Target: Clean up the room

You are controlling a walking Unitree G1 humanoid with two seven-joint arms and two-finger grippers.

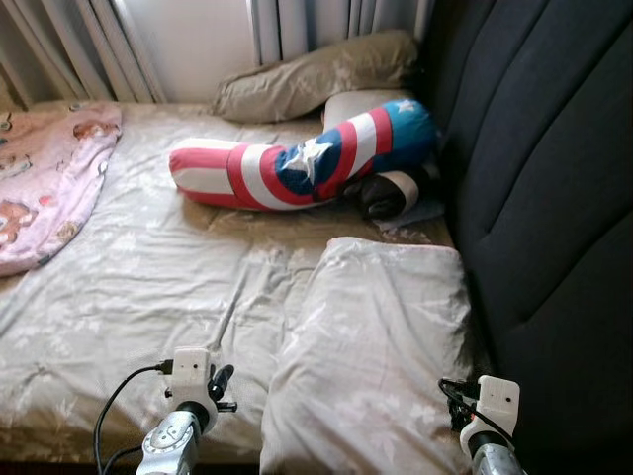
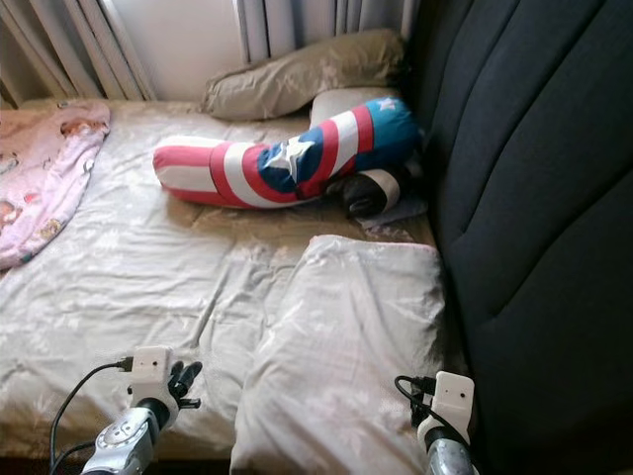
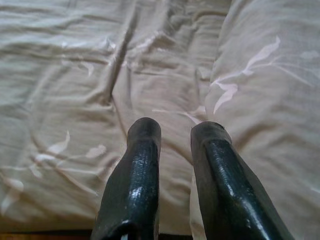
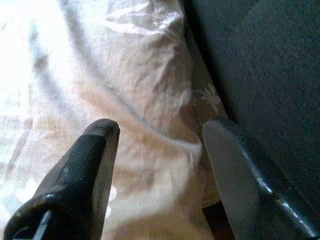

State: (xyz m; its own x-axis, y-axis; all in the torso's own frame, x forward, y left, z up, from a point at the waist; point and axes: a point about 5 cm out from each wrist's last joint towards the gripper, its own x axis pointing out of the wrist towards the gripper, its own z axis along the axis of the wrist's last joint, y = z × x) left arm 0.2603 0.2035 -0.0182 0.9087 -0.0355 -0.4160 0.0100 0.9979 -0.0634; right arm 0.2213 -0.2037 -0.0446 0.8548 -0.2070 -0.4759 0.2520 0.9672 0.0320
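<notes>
Dark upholstered headboard (image 1: 554, 198) along the bed's right edge, pale curtains (image 1: 326, 25) behind the far edge, bright wall (image 1: 193, 45) between them.

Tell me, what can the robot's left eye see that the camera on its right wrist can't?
Left eye: the red, white and blue star cushion, the pink blanket, the brown pillow by the curtains, and the left gripper low over the bedsheet.

Right wrist: the right gripper, fingers spread wide.

Both: the pale pillow beside the dark headboard.
</notes>
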